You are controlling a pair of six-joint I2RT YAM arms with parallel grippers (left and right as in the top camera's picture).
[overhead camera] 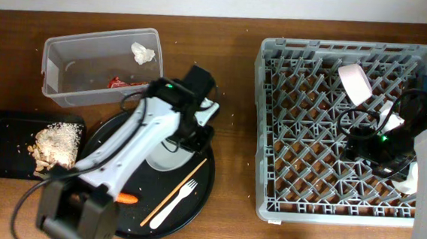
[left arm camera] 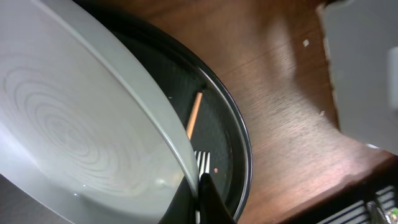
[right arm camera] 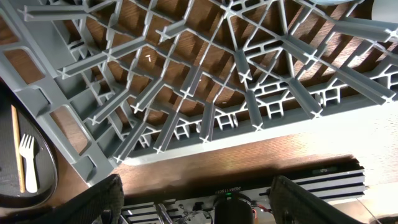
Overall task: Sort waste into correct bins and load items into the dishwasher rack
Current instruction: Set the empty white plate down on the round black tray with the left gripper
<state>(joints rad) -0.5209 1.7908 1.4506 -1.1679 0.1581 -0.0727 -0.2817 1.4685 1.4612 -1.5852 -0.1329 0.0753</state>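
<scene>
1. The white plate [overhead camera: 167,158] sits over the large round black tray [overhead camera: 202,198], left of centre on the wooden table. It is partly hidden under the left arm.
2. The left gripper [overhead camera: 190,137] is pinched shut on the plate's rim. In the left wrist view the rim runs diagonally into the dark fingertips, and the plate looks tipped up off the tray.
3. The plate looks rigid, smooth and glossy, so it will likely be slippery at a thin edge pinch. It is probably light if plastic, but a one-sided grip lets it swing or slide. The rim is the only place to take hold, with the fingers set well onto the lip.
4. A white plastic fork [overhead camera: 168,208], a wooden chopstick [overhead camera: 176,191] and an orange carrot [overhead camera: 126,198] lie on the tray beside the plate.
5. The right gripper [right arm camera: 208,199] hangs over the grey dishwasher rack [overhead camera: 335,213] with its fingers wide apart and nothing between them. A pale pink bowl [overhead camera: 355,83] already stands in the rack.
6. The plate will probably need to stand on edge between the rack's pegs.
</scene>
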